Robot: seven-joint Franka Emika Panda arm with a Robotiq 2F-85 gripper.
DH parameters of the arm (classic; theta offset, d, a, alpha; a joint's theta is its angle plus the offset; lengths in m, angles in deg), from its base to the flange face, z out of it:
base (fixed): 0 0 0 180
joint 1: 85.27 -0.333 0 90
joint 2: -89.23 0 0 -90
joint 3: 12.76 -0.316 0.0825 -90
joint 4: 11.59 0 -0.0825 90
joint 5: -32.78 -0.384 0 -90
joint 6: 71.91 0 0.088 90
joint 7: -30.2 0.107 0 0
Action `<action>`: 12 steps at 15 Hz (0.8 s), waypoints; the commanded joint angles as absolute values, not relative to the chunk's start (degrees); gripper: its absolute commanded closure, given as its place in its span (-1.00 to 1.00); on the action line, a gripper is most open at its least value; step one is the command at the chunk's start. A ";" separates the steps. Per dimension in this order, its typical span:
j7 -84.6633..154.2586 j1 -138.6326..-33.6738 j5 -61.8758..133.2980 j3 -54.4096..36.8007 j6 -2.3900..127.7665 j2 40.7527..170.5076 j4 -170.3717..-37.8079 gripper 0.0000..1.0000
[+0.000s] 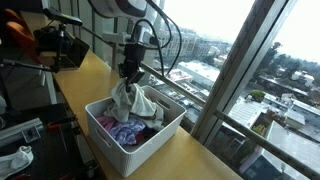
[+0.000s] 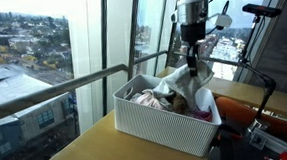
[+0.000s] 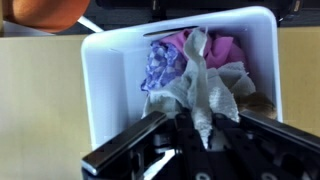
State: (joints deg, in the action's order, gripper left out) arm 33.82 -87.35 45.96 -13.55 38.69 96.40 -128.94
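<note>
The hand [image 1: 128, 76] is clamped on a pale grey cloth [image 1: 132, 100] — the cloth hangs straight below it. Its lower end reaches the white basket [image 1: 155, 138] on the worktop [image 1: 195, 158].

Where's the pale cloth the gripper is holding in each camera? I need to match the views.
In an exterior view: pale cloth hangs at centre, over the white basket.
In an exterior view: right of centre, above the basket.
Wrist view: centre, running down the middle.
Shared landmark: the white basket.
</note>
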 commanded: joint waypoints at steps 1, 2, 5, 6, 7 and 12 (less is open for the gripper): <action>36.64 -88.33 44.43 -14.58 47.47 104.23 -132.84 0.93; 37.60 -88.59 44.47 -14.46 49.41 106.69 -133.46 0.93; 38.43 -88.79 44.27 -13.71 53.65 113.43 -134.57 0.93; 38.61 -88.99 44.16 -13.59 53.95 115.20 -134.22 0.93; 38.59 -89.15 43.91 -13.55 54.00 116.45 -133.84 0.93; 37.00 -89.58 42.99 -14.30 51.66 114.25 -132.63 -0.21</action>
State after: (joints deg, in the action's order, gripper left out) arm 38.07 -88.79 44.56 -13.86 52.52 115.59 -134.12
